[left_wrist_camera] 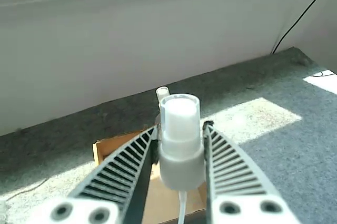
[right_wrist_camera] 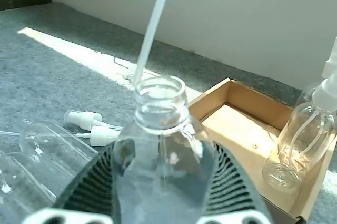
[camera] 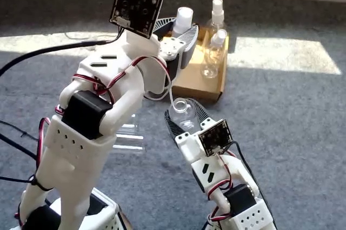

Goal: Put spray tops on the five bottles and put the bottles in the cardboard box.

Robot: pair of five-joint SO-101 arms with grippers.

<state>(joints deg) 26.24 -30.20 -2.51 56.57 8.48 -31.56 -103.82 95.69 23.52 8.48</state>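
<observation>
**Visitor:** What is each end effector doing?

**Me:** My left end effector (left_wrist_camera: 180,129) is clenched on a spray top (left_wrist_camera: 180,147). It grips the collar from both sides, so the dip tube (right_wrist_camera: 152,29) hangs free below it. My right end effector (right_wrist_camera: 163,155) grasps an open bottle (right_wrist_camera: 160,105) around the body. The neck stands upright and clear above the fingers.

**Visitor:** Why one above the other?

**Me:** The tube has to go down the neck before the top can seat. The left one holds high, the right one holds just underneath, and the tube's tip is at the bottle's rim. I cannot tell whether it is inside the mouth or just beside it.

**Visitor:** And the box?

**Me:** The cardboard box (right_wrist_camera: 237,124) lies just beyond both end effectors, open side up. Two capped bottles (camera: 212,51) stand in its far corner, which leaves bare floor in the nearer part for more.

**Visitor:** What is left?

**Me:** Beside my right end effector, on the grey carpet, lie loose spray tops (right_wrist_camera: 87,120) and empty bottles (right_wrist_camera: 42,139) on their sides. I cannot count the bottles surely. I judge the task to be under halfway.

**Visitor:** Any risk?

**Me:** The tube is thin and bends, so it could catch on the rim. The bottle must stay upright while the top comes down.
</observation>
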